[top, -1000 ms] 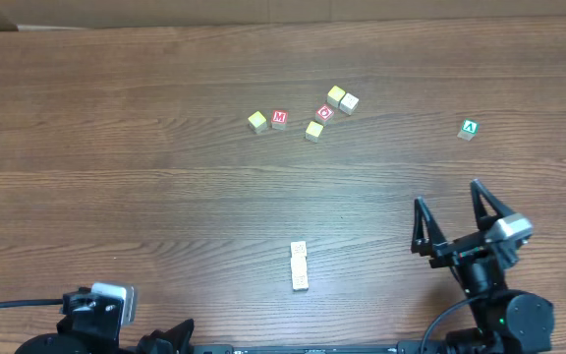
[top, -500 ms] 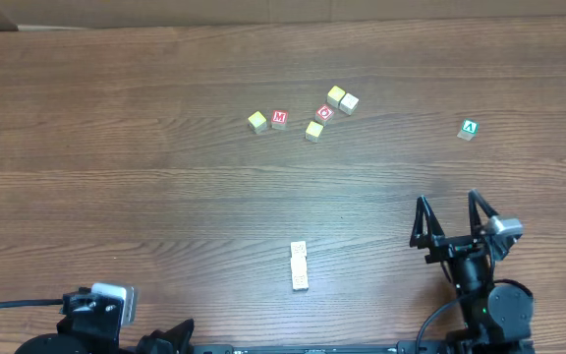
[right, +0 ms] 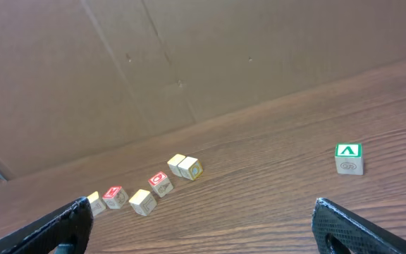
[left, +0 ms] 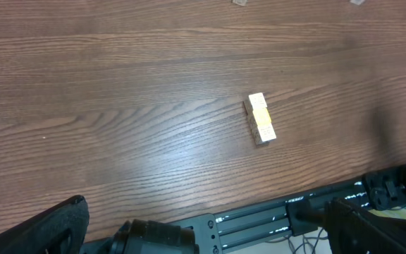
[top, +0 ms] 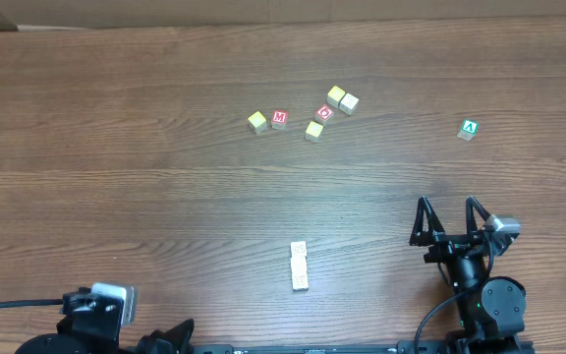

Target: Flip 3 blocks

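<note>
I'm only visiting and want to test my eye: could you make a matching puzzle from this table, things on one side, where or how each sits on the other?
Things:
1. green V block
2. row of three pale blocks
3. red M block
4. right claw

Places or states:
a. open, holding nothing
b. in the far bunch, beside a yellow-topped block
c. alone, off to the right
d. lined up end to end, near the front middle

Pairs: 1-c, 2-d, 3-b, 4-a.
</note>
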Robot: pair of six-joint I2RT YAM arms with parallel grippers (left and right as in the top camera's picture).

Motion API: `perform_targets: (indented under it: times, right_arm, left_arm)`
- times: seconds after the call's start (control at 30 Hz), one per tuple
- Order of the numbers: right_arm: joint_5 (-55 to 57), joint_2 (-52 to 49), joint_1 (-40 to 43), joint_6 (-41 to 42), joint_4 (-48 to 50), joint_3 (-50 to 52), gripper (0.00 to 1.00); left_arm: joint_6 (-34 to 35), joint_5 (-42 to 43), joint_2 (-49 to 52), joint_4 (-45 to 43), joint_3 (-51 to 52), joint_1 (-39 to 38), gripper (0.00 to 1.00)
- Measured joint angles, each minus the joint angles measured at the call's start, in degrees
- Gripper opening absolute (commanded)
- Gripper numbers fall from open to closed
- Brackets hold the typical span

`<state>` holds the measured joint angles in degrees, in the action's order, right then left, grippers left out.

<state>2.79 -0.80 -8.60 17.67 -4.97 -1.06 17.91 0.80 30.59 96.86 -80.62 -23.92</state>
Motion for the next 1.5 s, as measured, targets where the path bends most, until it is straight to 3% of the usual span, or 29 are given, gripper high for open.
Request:
perform_targets:
  times: [0.5,0.93,1.5]
  right_arm:
    - [0.0,0.0,0.0,-1.5,0.0,0.0,1.00]
    - [0.0,0.0,0.0,-13.0,0.0,0.0,1.00]
    - [0.0,0.0,0.0,-14.7,0.0,0.0,1.00]
  left_arm:
    - [0.0,0.0,0.0,0.0,0.0,0.0,1.00]
    - [0.0,0.0,0.0,0.0,0.0,0.0,1.00]
    - [0.0,0.0,0.0,0.0,0.0,0.0,1.00]
